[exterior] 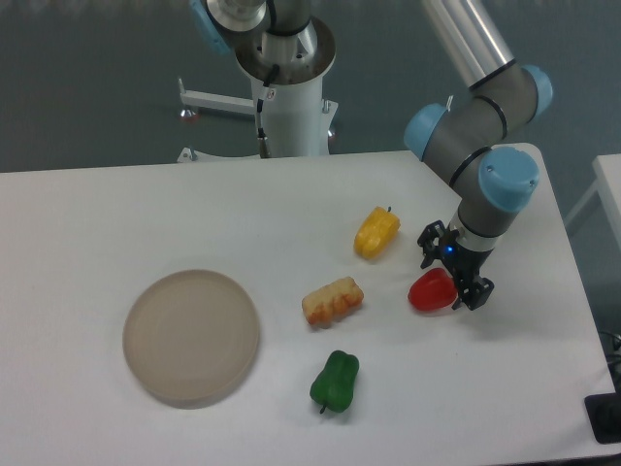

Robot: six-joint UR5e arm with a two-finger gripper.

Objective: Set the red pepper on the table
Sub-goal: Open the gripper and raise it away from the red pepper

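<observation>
Red pepper (431, 290) on the table (291, 214) — tool (454, 280) spread around it.

Bare counter (146, 204) across the whole left rear and along the near right edge. Round beige plate (191, 337) on the near left, well apart from everything else. Crowded in the middle right: yellow pepper (376, 232) at the back, ridged orange piece (332, 300) in the centre, green pepper (335, 380) nearest the front, narrow lanes between them. Red pepper (431, 290) just right of the orange piece, with the gripper (456, 277) and arm above it, blocking approach from the right rear. White robot pedestal (288, 97) behind the far edge.
</observation>
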